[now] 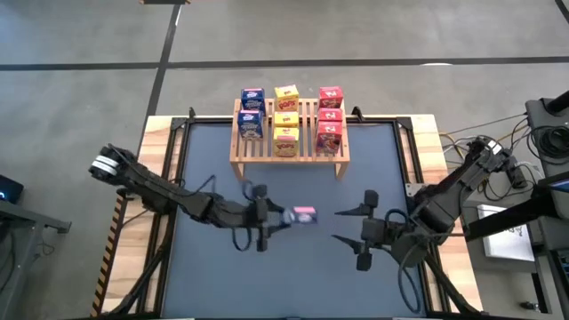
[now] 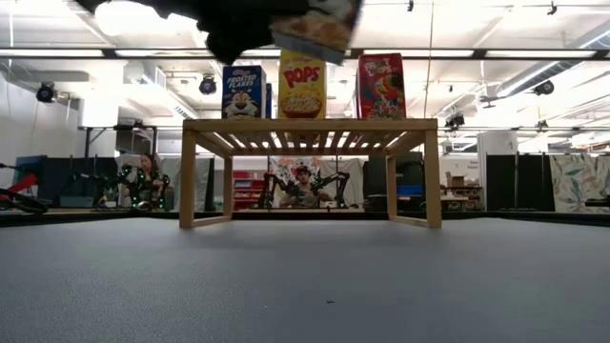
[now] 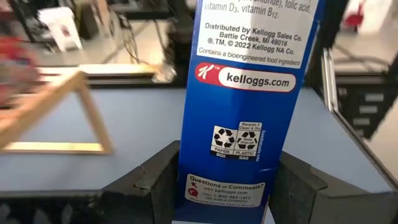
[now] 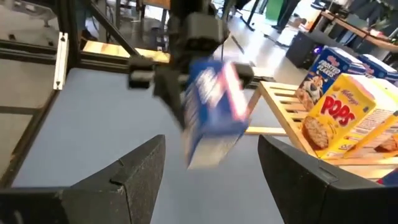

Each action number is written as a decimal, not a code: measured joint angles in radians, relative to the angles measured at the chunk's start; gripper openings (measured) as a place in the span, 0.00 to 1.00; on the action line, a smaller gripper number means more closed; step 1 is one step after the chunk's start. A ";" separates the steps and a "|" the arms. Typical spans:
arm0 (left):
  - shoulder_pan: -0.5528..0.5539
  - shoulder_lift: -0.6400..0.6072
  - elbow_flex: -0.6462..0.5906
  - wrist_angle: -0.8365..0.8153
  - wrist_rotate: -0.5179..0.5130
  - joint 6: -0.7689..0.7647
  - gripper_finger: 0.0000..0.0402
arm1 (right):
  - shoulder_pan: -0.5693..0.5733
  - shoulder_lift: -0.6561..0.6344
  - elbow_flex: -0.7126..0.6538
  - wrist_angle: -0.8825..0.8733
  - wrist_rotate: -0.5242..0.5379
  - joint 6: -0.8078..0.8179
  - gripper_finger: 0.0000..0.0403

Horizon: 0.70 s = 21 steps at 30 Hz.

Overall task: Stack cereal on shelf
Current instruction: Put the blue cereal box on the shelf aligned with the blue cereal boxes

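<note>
The wooden slatted shelf (image 1: 289, 147) stands at the table's far middle on short legs. On it stand two blue boxes (image 1: 252, 111), three yellow boxes (image 1: 286, 118) and three red boxes (image 1: 330, 117). My left gripper (image 1: 277, 216) is at mid-table, shut on a third blue cereal box (image 3: 249, 93), high above the table in the low view (image 2: 315, 29). My right gripper (image 1: 348, 226) is open and empty a little to the right of that box, fingers pointing toward it (image 4: 214, 112). My left gripper pinches the blue box near one end (image 3: 186, 193) between its two fingers, one on each broad face, with the narrow printed side toward the wrist camera. The fingers (image 3: 146, 183) come level from the table's left. The box sticks out past them toward the right, lifted clear.
The dark mat (image 1: 293, 284) has free room in front of the shelf and near the front edge. Metal rails (image 1: 178, 142) frame the table. Cables and equipment (image 1: 524, 169) lie beyond the right edge. People sit (image 2: 302, 181) behind the table.
</note>
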 joint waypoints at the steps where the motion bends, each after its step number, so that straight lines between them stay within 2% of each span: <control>1: 0.011 -0.033 -0.045 0.035 0.000 0.001 0.45 | 0.000 -0.005 -0.016 0.014 0.002 -0.004 0.61; 4: 0.046 -0.144 -0.180 0.166 0.030 0.010 0.45 | 0.000 -0.013 -0.072 0.090 0.003 -0.053 0.61; 9: 0.115 -0.353 -0.371 0.373 0.192 0.068 0.45 | 0.000 -0.030 -0.160 0.243 -0.001 -0.134 0.60; 15: 0.240 -0.575 -0.479 0.345 0.206 0.095 0.45 | 0.000 -0.069 -0.291 0.481 -0.008 -0.235 0.59; 19: 0.341 -0.629 -0.528 0.348 0.372 0.084 0.45 | -0.001 -0.086 -0.425 0.794 -0.104 -0.377 0.60; 21: 0.395 -0.640 -0.546 0.337 0.404 0.066 0.45 | -0.004 -0.090 -0.491 0.947 -0.187 -0.449 0.59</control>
